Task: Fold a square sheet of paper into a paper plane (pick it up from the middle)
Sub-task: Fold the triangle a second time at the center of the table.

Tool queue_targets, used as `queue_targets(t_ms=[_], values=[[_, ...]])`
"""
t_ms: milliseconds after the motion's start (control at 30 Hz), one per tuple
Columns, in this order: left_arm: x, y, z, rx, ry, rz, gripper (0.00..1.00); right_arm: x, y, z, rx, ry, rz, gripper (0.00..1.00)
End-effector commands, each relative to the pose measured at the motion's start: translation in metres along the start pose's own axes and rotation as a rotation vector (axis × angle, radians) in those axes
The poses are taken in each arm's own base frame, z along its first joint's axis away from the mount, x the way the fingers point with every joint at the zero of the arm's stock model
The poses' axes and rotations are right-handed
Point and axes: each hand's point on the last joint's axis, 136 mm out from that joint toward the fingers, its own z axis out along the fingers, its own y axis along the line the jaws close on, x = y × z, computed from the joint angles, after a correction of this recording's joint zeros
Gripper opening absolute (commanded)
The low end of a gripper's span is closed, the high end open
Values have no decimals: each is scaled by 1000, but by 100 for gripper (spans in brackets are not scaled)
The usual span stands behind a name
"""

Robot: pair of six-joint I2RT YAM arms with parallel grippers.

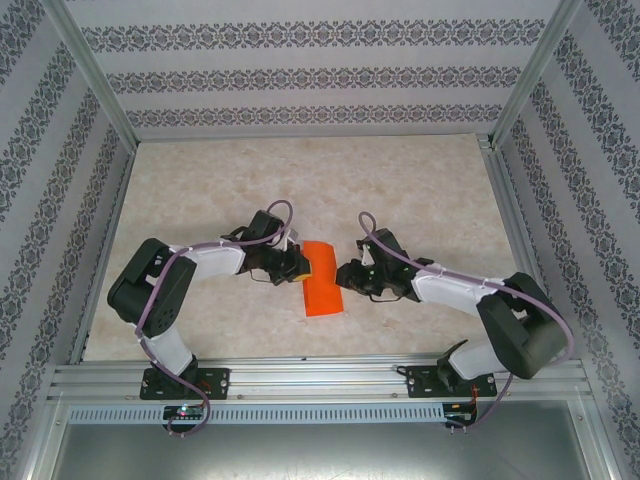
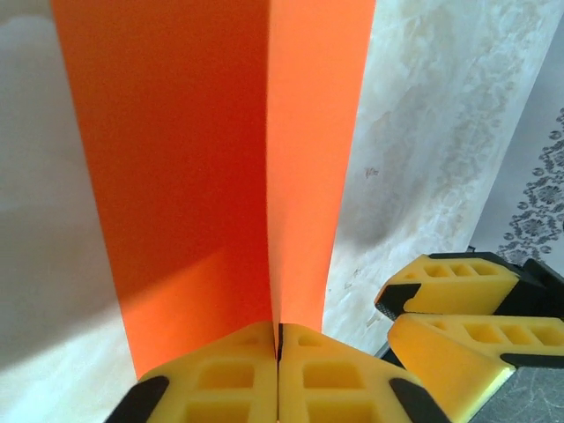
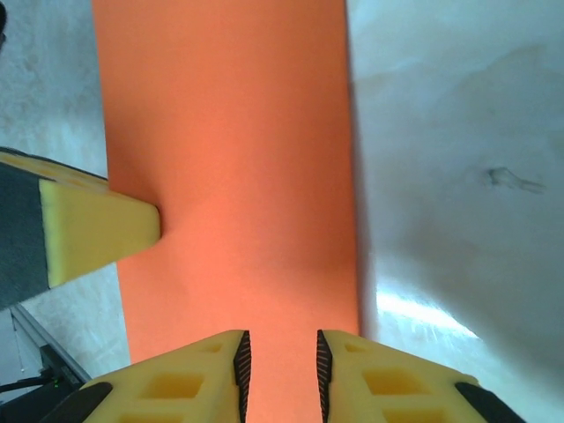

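**Pinch on, fold line at risk**

Left tool (image 2: 278, 345): shut tight on one long side of the square sheet of paper (image 2: 220, 176), right where the crease runs in. Right tool (image 3: 278, 363): a little apart, nothing btwn its fingers. Orange shows through the gap from the sheet below; whether it touches the sheet is hard to tell at this angle. From above, the sheet lies mid-desk (image 1: 400, 180) btwn both tools as a long, narrow shape.

Risks, as I judge them:
- Pinch is on one long side only, so a pull or lift could swing the far side and skew the crease.
- Thin paper + hard squeeze could mean a stray dent or tear at the pinch.
- Right tool sits close, so a sideways nudge could buckle a flap.
- Flaps may spring apart if let go before the crease is pressed flat.

Materials: paper is thin, matte, plain orange-red, w/ straight edges and one sharp crease. Pads (image 2: 335, 379) are yellow and blocky w/ recessed squares and black ribbed faces. Desk is pale, marbled and smooth w/ a slight sheen.
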Motion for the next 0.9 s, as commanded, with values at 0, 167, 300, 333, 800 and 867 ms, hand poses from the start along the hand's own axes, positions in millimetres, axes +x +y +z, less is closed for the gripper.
queue_targets(t_ms=[0,167,300,333,800,867], values=[[10,9,0,-80,58,41,4,5,3,-14,21,-46,-59,31],[10,7,-6,-106,70,50,4,18,17,-33,49,-117,-235,44],[8,-2,-7,-79,65,49,4,38,32,-42,140,-155,-489,54],[7,-4,-7,-71,64,46,4,44,37,-42,161,-162,-550,57],[8,-9,-6,-38,60,30,5,69,86,5,476,-144,-1087,65],[8,-9,-7,-37,59,30,5,69,81,9,526,-129,-1092,64]])
